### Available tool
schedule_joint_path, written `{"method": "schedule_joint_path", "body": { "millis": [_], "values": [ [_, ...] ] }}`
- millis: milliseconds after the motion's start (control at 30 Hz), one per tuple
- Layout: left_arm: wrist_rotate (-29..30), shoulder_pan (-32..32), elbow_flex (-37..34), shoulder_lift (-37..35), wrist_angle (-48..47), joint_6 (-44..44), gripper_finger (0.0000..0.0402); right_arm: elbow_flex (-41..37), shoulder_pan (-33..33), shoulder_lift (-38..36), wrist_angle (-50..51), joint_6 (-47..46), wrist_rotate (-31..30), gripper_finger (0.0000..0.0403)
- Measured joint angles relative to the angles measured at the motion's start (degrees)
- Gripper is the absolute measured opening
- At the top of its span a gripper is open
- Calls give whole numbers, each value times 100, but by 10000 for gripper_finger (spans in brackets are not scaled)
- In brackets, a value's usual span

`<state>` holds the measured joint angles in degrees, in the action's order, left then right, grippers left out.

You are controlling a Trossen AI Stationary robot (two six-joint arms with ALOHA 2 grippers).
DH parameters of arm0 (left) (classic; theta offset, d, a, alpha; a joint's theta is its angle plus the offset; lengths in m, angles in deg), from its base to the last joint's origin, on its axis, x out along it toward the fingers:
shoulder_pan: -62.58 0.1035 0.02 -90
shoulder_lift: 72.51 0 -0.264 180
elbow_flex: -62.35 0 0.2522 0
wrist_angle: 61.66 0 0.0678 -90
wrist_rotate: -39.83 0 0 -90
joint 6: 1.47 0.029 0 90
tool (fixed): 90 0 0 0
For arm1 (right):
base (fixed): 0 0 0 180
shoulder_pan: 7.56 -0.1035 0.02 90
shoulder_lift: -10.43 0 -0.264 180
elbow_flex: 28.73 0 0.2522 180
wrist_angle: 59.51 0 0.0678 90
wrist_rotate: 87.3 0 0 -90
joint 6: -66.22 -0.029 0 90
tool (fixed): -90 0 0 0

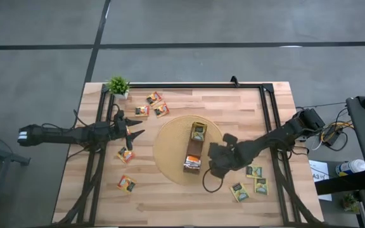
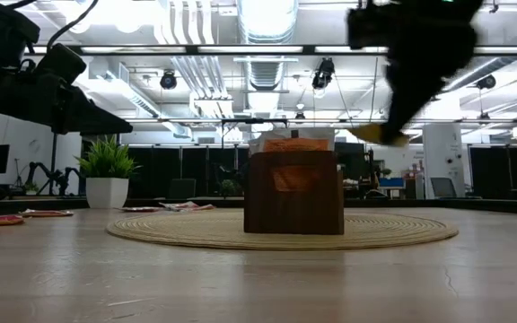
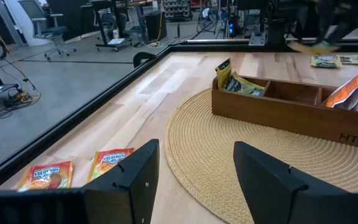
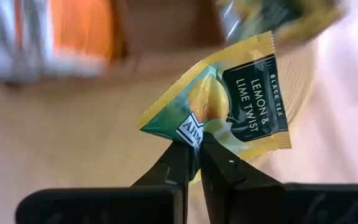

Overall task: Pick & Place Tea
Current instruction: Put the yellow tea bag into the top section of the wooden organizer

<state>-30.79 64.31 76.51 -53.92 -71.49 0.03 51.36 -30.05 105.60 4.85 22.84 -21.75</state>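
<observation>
The wooden table [image 1: 170, 202] is carrying a round woven mat [image 1: 170, 158], and on the mat a long brown compartment box [image 1: 194, 152] is standing, already holding dark green-and-yellow sachets at one end and orange ones at the other. The right arm is reaching in over the mat's edge beside the box, and its right gripper [image 4: 199, 149] is pinching a dark green-and-yellow "Lemon & Lime Twist" tea sachet [image 4: 229, 106] by one corner, fingers closed almost completely on the foil, the packet hanging clear above the mat.

The step in hand looks like delivering this sachet to the box. Doing it well probably means carrying it over the end compartment with the matching green-and-yellow packets, lowering it so its free edge is sliding inside the walls, and only then letting go, since a corner grip is leaving the packet free to swing.

The left gripper [image 3: 191, 180] is waiting near the table's left side, fingers partly open and holding nothing, with loose orange sachets [image 3: 45, 176] lying on the wood beside it.
</observation>
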Motion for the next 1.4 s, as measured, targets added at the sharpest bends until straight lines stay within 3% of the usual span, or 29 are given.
{"method": "schedule_joint_path", "body": {
  "millis": [133,333,633,1033,1233,1400],
  "values": [
    [0,1,-2,-2,2,1,202,288,317,96,-19,55,-540,19],
    [0,-1,0,-1,0,2,202,459,973,546,-167,541,-654,19],
    [0,-1,-1,-1,-1,0,202,1085,1624,1263,-307,1234,-213,18],
    [0,1,0,-2,-4,2,202,1963,2020,2184,281,1121,-29,26],
    [0,0,-1,0,-4,2,202,2282,2029,2307,942,769,103,27],
    [0,-1,-2,0,-4,0,202,2314,2029,2224,926,732,288,28]
  ]
}}
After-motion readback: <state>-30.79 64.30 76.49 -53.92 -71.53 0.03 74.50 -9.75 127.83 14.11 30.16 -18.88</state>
